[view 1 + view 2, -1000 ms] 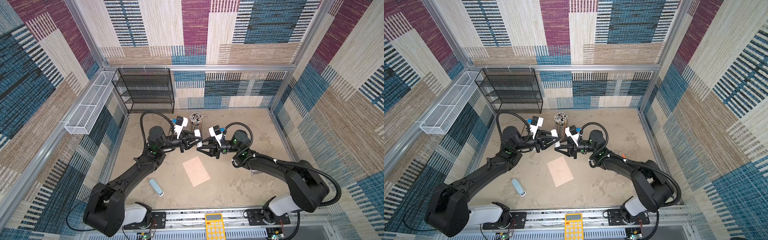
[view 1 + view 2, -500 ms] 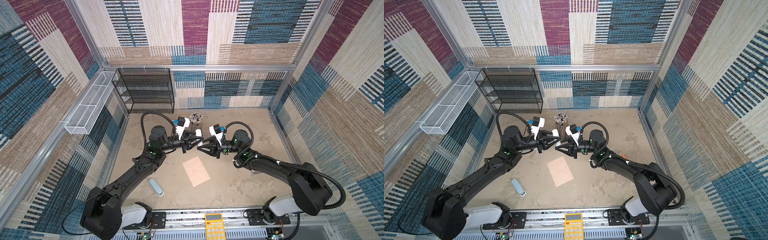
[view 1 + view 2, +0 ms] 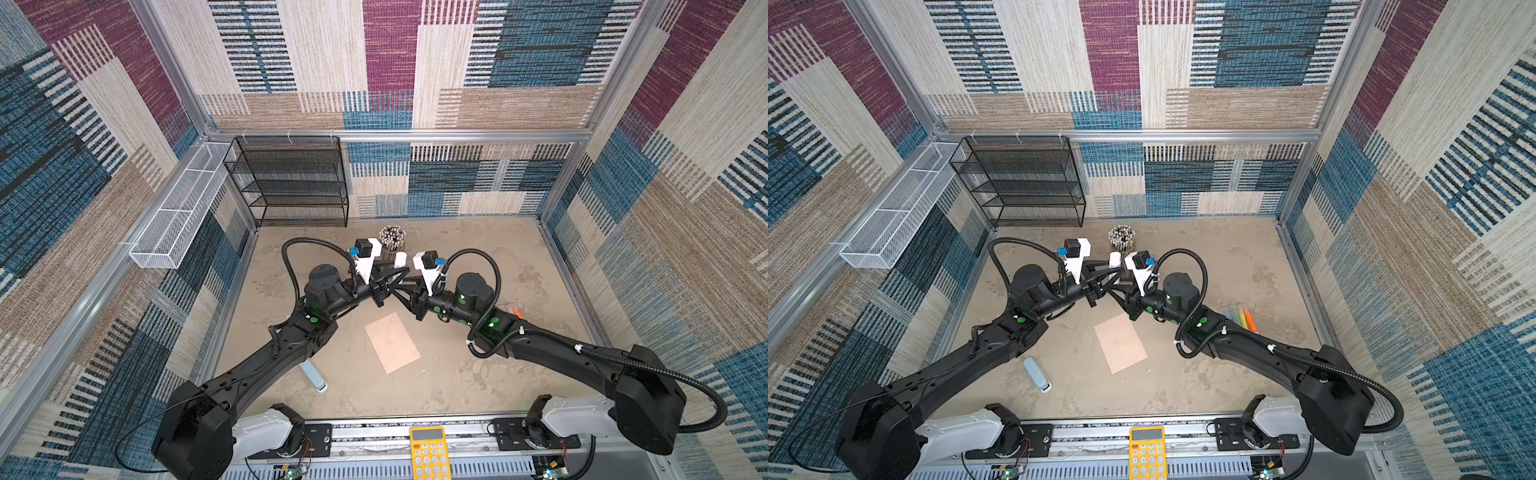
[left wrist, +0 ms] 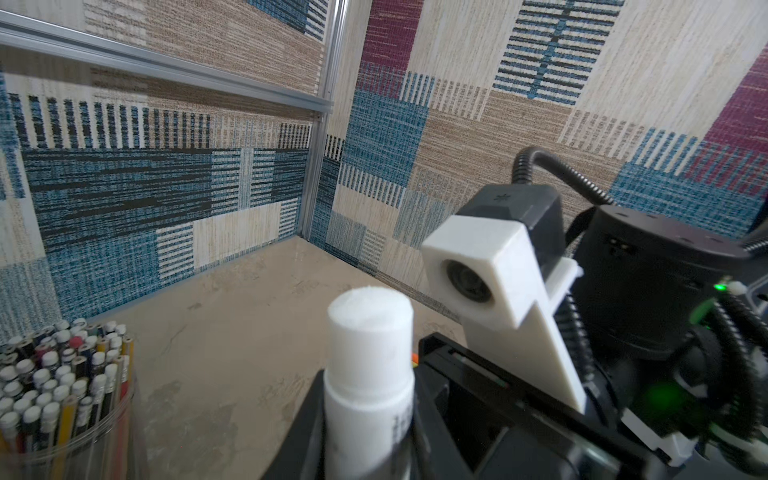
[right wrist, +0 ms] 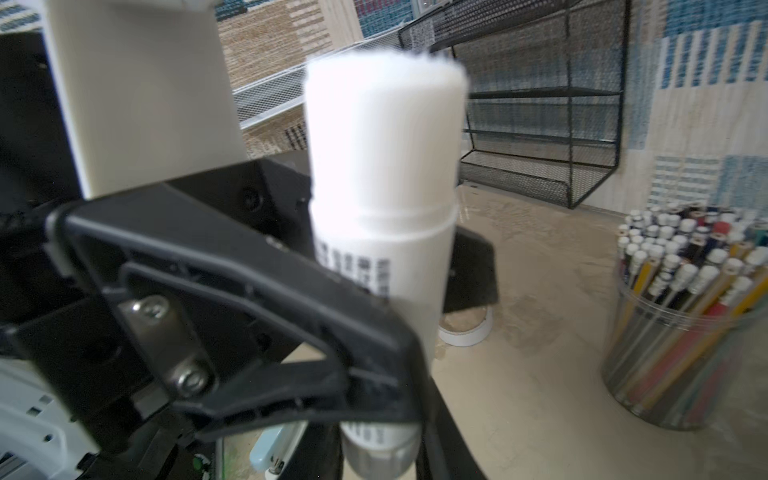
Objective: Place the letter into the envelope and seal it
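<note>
Fingers [image 5: 270, 299], right wrist: both pairs clamped on upright glue [image 5: 380, 208]; right gripper [image 5: 382, 453] on base, probably to twist it up for sealing.
Left wrist: left gripper [image 4: 368, 457] steadying glue.
Top view: envelope [image 3: 392, 343] flat mid-table, well apart; letter unseen, guessing inside already.

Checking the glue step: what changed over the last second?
Both arms drew together at the middle. The left pincer and right pincer now meet on the upright white glue stick, and both seem to clamp it. The peach paper envelope and clear cup of pencils stayed put.
</note>
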Available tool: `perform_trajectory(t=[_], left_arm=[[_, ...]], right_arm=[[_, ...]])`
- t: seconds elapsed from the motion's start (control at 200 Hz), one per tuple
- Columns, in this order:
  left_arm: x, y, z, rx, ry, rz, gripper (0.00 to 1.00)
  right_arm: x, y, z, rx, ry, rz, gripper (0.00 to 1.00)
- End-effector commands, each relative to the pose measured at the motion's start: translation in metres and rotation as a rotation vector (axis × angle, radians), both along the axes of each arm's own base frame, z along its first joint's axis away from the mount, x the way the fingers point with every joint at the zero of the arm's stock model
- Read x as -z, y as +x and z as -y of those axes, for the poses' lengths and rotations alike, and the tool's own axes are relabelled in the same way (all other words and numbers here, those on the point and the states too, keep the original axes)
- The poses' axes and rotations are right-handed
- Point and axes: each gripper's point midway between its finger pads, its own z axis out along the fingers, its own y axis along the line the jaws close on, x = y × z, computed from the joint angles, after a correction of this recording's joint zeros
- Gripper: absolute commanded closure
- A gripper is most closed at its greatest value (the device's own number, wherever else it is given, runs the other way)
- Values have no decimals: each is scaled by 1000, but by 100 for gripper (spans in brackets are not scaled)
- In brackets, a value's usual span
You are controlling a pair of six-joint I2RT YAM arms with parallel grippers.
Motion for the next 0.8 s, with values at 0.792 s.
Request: perform_trajectory(t=[0.792], left_arm=[[53,21,-36,-261,167,-103,100]], right_arm=[[-64,8,25,265,14,257,82]])
